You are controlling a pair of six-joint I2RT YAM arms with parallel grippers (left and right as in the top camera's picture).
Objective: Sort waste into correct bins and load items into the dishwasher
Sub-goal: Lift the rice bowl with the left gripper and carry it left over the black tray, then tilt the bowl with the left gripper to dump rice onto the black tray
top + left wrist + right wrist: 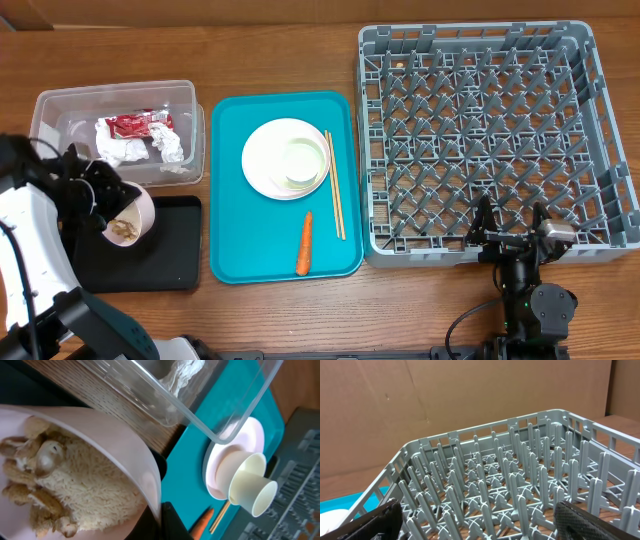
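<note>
Overhead, the left jaws clamp a tilted pale pink round bowl (133, 208) of rice (123, 230) above the flat black rectangular tray (165, 265), left of the teal serving tray (235, 232). Also left of it, the clear rectangular plastic tub (50, 108) holds crumpled white napkins (118, 150) and a red crinkled wrapper (138, 124). On the teal tray lie thin wooden chopsticks (334, 185) and an orange carrot (304, 245). The left wrist view shows the rice close. The right wrist view shows the right jaws wide before the grey pegged plastic rack (510, 490), right of the teal tray.
</note>
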